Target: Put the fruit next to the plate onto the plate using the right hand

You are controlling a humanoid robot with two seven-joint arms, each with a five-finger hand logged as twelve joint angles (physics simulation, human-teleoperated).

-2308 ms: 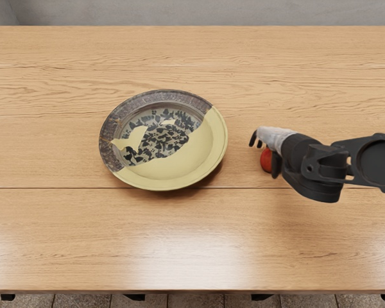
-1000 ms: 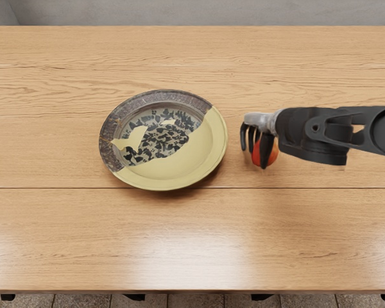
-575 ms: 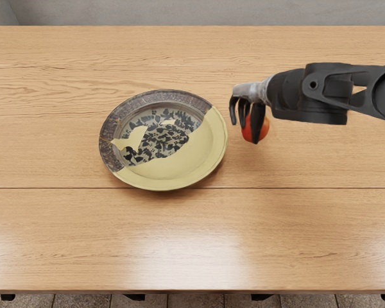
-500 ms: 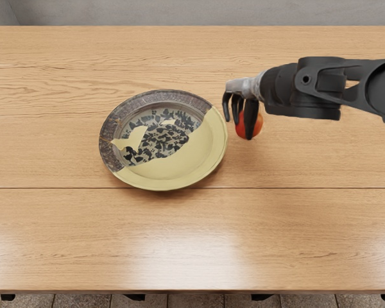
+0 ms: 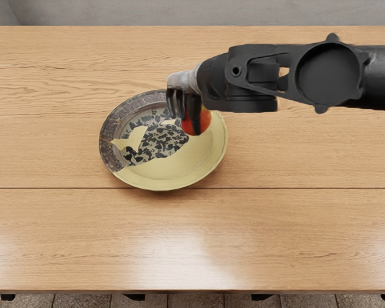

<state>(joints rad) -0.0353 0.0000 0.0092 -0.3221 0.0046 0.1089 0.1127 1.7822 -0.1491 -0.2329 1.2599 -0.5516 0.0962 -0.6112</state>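
Tabletop (image 5: 276,218): right hand (image 5: 184,97) grips fruit (image 5: 201,122) above plate (image 5: 179,174), near its right edge.

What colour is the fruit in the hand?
Red-orange; the fruit shows best in the head view.

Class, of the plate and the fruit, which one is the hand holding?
The red-orange fruit, gripped in the right hand above the plate; the plate lies on the table, ungrasped.
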